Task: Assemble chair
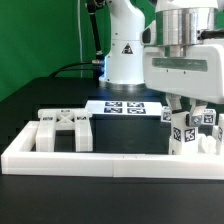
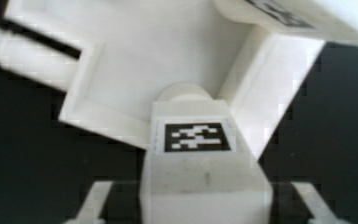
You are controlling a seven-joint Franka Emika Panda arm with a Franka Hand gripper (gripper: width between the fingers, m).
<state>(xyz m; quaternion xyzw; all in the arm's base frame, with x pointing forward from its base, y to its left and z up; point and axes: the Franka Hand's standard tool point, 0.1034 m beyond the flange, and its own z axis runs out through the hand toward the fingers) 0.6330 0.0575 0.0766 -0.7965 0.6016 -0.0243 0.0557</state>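
White chair part (image 2: pixel 197 110): blocky plastic, rounded end, black-and-white square tags on several faces.
Claw (image 2: pixel 197 203): pinching that part.
X-braced frame (image 1: pixel 65 130): white, on the tabletop (image 1: pixel 35 97).

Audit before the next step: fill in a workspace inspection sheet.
Surface: black tabletop, edged by a long low white border wall.
Job's things: white plastic X-braced frame on the exterior view's left; tagged white plastic leg piece against a flat white panel.
Clutter: nothing seen.
Grippers: gripper shut on the leg piece.
Cables: black cable beside the arm's white base.
Surroundings: green backdrop; marker board.
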